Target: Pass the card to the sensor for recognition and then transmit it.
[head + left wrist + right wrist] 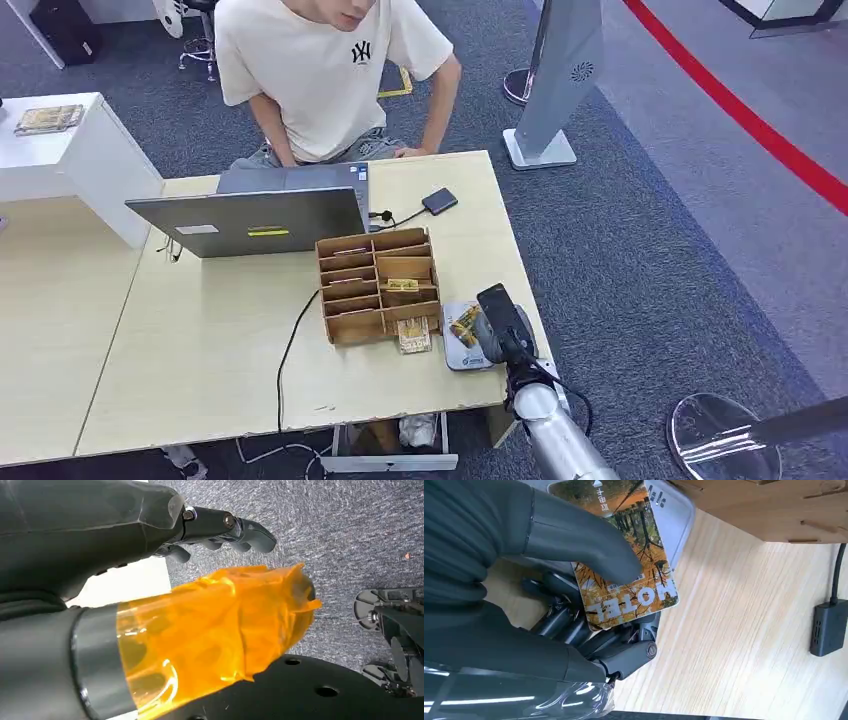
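We see the right hand (497, 325) at the near right part of the wooden table (200, 340), grasping the card (626, 555): in the right wrist view the thumb presses on the printed face and the darker fingers (624, 655) sit under it. The card is orange with tree print and the word HOTEL. It lies over the sensor (460, 350), a flat grey pad with rounded corners; whether card and pad touch, we cannot tell. In the head view the card (464, 326) shows just left of the hand, on top of the pad.

Just left of the sensor stands a wooden card organizer (378, 285) with several slots, some holding cards. 1 more card (413, 335) leans at its near right corner. A black cable (285, 370) runs from the organizer toward the near table edge.

Farther back sits an open laptop (250, 220), and right of it a small dark box (439, 201) on a cable. A person (330, 70) in a pale shirt sits beyond the far edge.

The left hand (220, 530) hangs over grey carpet, fingers released and apart, holding nothing; its thumb is wrapped in orange film (210, 625).
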Action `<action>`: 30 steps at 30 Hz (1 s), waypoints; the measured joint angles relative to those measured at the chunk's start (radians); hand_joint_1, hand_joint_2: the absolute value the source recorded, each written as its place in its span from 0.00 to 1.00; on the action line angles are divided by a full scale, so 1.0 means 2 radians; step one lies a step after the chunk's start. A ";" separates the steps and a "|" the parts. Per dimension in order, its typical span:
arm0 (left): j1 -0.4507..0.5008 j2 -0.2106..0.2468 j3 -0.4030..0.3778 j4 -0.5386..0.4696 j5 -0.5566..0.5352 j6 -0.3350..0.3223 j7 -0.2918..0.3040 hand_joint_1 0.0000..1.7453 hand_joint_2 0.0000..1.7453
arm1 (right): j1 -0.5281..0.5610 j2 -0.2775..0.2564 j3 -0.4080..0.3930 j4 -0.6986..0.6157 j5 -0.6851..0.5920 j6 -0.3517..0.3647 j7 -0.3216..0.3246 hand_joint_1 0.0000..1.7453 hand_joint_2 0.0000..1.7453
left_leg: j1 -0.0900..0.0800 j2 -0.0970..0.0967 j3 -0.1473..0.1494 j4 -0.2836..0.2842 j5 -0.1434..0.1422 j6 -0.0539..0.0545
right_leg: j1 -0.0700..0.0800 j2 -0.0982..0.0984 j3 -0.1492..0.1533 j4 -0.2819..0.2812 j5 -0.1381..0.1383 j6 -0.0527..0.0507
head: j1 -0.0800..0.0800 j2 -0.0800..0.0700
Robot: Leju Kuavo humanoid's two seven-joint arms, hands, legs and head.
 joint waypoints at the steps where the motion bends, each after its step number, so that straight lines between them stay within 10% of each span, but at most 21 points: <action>1: 0.000 0.000 0.000 0.000 0.000 0.000 0.000 0.00 0.00 | 0.000 0.000 0.000 0.000 0.000 0.000 0.000 1.00 1.00 | 0.000 0.000 0.000 0.000 0.000 0.000 | 0.000 0.000 0.000 0.000 0.000 0.000 | 0.000 0.000; 30: 0.000 0.000 0.001 0.000 0.003 -0.001 0.000 0.00 0.00 | -0.003 0.001 0.000 0.006 0.000 0.005 -0.005 1.00 1.00 | 0.000 0.000 0.000 0.000 0.000 0.000 | 0.000 0.000 0.000 0.000 0.000 0.000 | 0.000 0.000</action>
